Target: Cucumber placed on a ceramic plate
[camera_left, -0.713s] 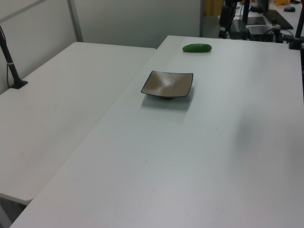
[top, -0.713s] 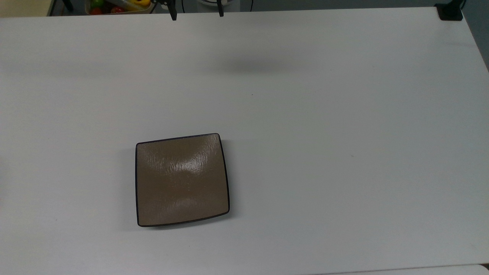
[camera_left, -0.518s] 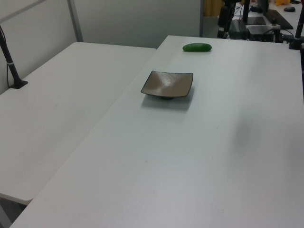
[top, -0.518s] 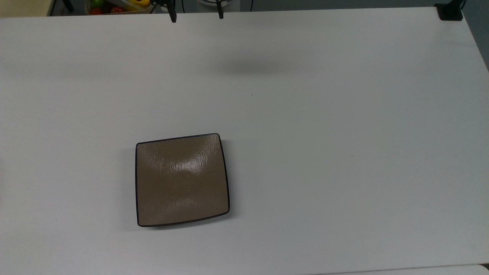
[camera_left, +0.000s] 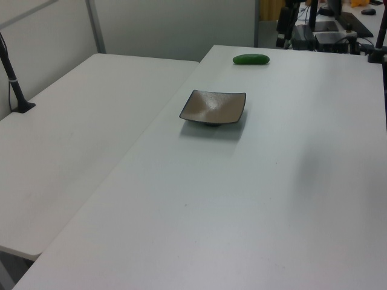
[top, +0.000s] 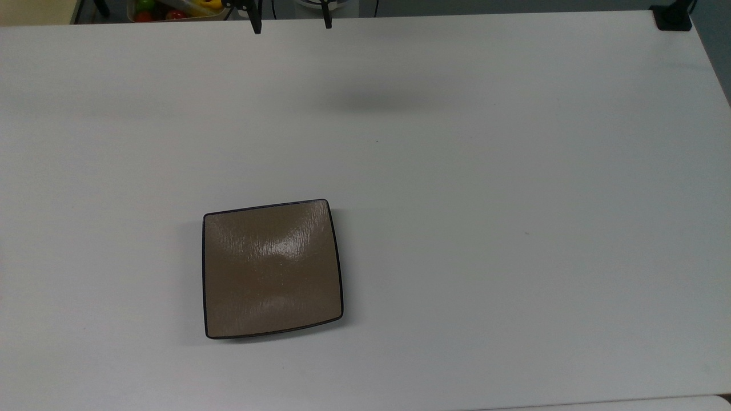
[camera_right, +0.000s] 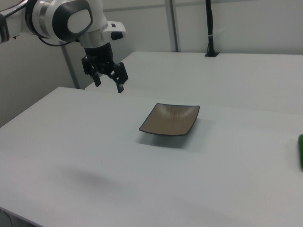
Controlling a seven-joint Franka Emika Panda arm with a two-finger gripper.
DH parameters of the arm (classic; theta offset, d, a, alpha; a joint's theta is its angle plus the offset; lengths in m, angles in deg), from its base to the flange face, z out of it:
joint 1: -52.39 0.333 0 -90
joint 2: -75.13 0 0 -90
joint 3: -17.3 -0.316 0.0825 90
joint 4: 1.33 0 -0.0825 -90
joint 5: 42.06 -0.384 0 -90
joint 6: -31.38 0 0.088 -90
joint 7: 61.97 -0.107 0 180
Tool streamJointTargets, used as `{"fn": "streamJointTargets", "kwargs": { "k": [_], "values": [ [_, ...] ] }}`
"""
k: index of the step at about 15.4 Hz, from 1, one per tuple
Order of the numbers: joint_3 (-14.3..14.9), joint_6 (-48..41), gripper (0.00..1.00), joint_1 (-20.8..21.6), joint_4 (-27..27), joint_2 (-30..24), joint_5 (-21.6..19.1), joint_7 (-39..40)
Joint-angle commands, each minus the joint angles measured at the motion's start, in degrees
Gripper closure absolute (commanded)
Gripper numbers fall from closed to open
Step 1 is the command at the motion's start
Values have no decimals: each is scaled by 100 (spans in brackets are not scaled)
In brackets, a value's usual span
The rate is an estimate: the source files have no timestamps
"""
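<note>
With cucumber (camera_left: 251, 59) crosswise, off plate (camera_left: 213, 107)

A square, glossy tan-brown ceramic plate (top: 273, 268) has a thin dark, nearly black rim and a faintly streaked glaze with pale highlights across its middle. The smooth oblong cucumber (camera_left: 251, 59) is a dark green. The flat matte tabletop (top: 485, 200) is plain white, carrying a soft grey shadow patch. The robot arm (camera_right: 66, 16) is white with grey joint bands, and its two-finger gripper (camera_right: 109, 84) is black. A bin of small objects (top: 174, 8) beyond the tabletop's edge shows yellow, red and green.
</note>
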Motion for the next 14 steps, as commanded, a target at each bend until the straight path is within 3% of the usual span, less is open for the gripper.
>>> {"fn": "streamJointTargets", "kwargs": {
  "k": [1,7,14],
  "values": [
    [80,122,0,39,103,-56,-127,246],
    [80,-1,0,-295,94,-65,-118,2389],
    [80,-669,0,-506,86,-56,-118,2787]
  ]
}}
